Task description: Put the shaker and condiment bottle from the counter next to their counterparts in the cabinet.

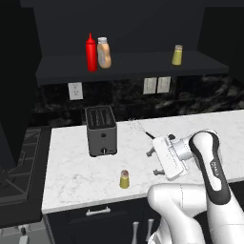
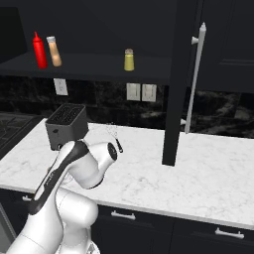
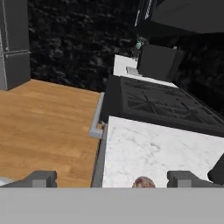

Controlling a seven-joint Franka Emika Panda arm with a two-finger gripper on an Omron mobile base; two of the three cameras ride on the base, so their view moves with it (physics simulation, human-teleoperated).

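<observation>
The gripper (image 1: 154, 162) stands wide and empty near the shaker (image 1: 124, 179) on the counter (image 1: 71, 171). A sideways approach risks toppling the shaker.

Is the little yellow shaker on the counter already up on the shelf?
No, the shaker stands on the white counter in front of the toaster.

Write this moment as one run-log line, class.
end effector: open, empty, over counter | shaker: on counter, untouched | condiment bottle: in cabinet beside red squeeze bottle | twin shaker: in cabinet
</observation>
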